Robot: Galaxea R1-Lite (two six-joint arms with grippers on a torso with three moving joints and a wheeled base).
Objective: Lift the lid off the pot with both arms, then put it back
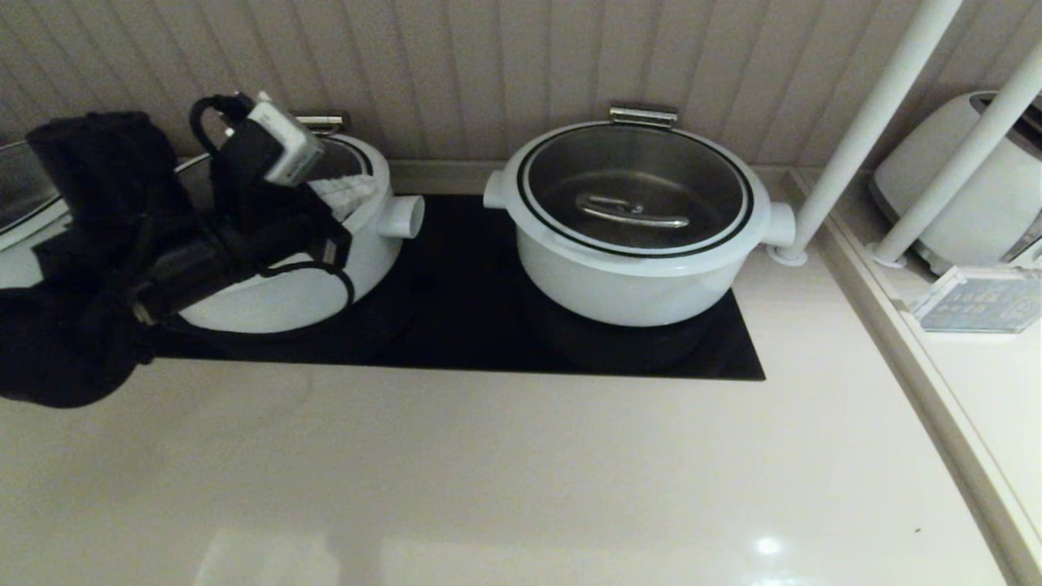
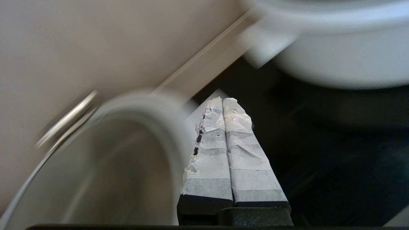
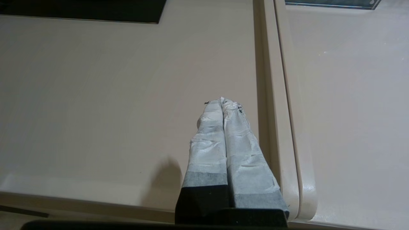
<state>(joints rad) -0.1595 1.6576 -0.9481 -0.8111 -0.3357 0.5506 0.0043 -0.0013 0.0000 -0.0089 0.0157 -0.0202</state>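
The pot (image 1: 635, 285) stands on the right of the black cooktop, wide and white, with stubby side knobs and a steel bracket (image 1: 643, 115) at its back rim. The lid (image 1: 635, 163) sits on it, glass with a white rim, a black ring and a steel bar handle (image 1: 632, 212) at its centre. My left gripper (image 1: 356, 193) is shut and empty, over the right rim of the other white pot, well left of the lidded pot. In the left wrist view the gripper (image 2: 222, 100) points at the gap between the two pots, with the task's pot (image 2: 335, 64) beyond. My right gripper (image 3: 222, 101) is shut and empty above the bare counter, out of the head view.
The other white pot (image 1: 326, 277) stands on the left of the cooktop (image 1: 456, 325), partly behind my left arm. Two white slanted posts (image 1: 863, 122) rise right of the pot. A raised ledge (image 1: 895, 342) borders a side shelf with a white appliance (image 1: 969, 195) and a clear stand (image 1: 977, 301).
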